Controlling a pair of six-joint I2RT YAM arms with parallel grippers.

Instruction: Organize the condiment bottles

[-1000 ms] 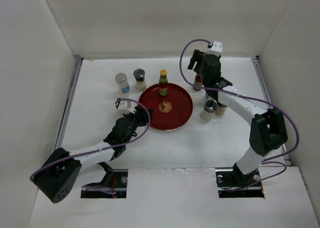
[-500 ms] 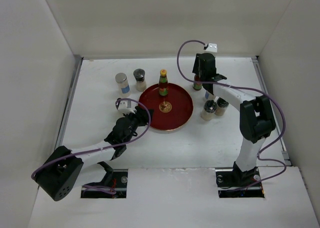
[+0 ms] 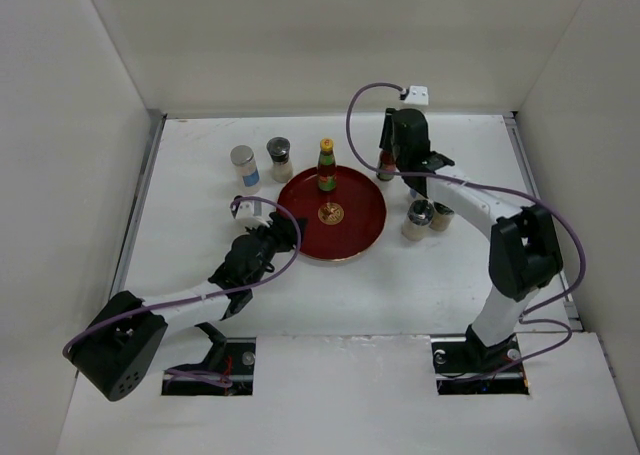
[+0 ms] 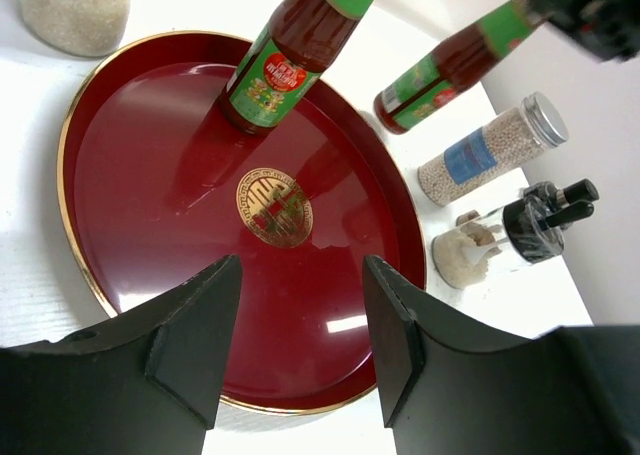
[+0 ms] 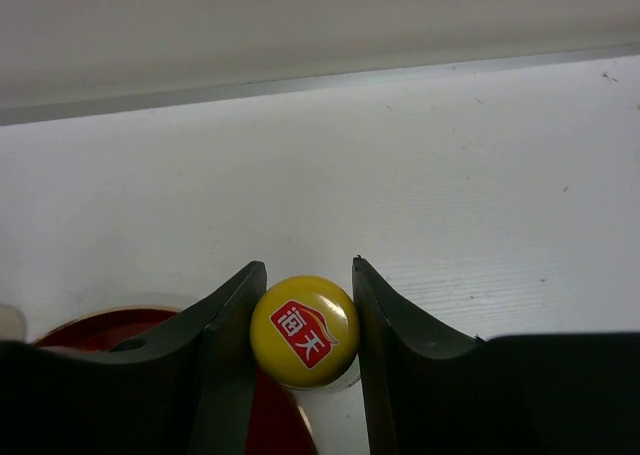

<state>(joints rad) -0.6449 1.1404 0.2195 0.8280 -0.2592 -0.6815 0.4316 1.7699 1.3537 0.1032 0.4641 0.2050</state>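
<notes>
The right gripper has its two black fingers pressed against either side of a yellow cap, so it looks clamped on the slim red sauce bottle with a green neck and yellow cap. That bottle stands just off the far right edge of the round dark-red tray with a gold emblem; I cannot tell whether its base is on the table. A matching red sauce bottle stands on the tray's far side.

The left gripper hangs over the tray's near left rim, jaws apart and empty.

Three short shaker jars sit right of the tray, and two silver- and black-lidded jars stand to its far left.

I'd guess the bottle is glass: stiff, breakable, tall and tippy. A smooth round cap could slip, so the neck beneath seems the safer hold.
</notes>
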